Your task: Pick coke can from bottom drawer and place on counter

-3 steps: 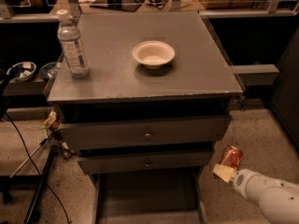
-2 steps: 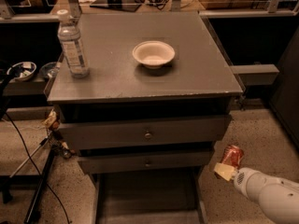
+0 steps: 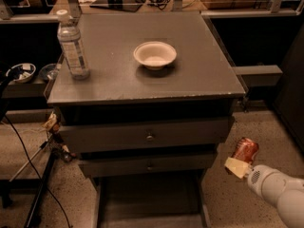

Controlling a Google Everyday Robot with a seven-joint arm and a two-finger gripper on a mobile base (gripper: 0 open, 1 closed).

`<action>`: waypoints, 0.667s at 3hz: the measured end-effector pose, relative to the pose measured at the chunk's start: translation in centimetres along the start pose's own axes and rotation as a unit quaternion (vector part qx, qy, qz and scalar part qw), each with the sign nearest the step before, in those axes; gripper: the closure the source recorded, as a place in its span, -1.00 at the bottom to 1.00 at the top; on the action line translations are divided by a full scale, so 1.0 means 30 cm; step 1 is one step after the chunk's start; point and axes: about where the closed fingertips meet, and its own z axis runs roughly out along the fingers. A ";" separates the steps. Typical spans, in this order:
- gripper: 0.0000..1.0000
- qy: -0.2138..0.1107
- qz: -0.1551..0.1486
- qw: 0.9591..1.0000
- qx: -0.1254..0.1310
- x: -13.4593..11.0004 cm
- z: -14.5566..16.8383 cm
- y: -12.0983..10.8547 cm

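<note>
Holding the small red aluminium coke can (image 3: 245, 149) clear of the floor, the two-finger gripper (image 3: 239, 162) on the white arm sits low at the right of the view, just off the cabinet's right flank and about level with the lower knobbed drawer. One pale yellowish finger pad (image 3: 236, 167) presses against the can's lower side; the other finger is hidden behind the can, but since the can hangs tilted in the air, the fingers look clamped on it. The wide grey metal bottom drawer (image 3: 147, 199) stands pulled out below, and the part of its tray that shows has nothing in it, so the pick appears done and the carry toward the flat grey square counter (image 3: 194, 77) is the step in hand. The next move calls for a lift well above the counter's scuffed front edge, then a reach inward to a bare patch. The right front area looks best, apart from the white paper bowl (image 3: 155, 54) near the middle and the clear plastic water bottle (image 3: 73, 44) at the left. The can should be turned upright before release, or it may roll.
</note>
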 end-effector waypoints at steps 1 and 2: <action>1.00 -0.028 -0.024 0.998 -0.042 -0.022 -0.102 0.173; 1.00 -0.028 -0.024 0.998 -0.042 -0.022 -0.102 0.173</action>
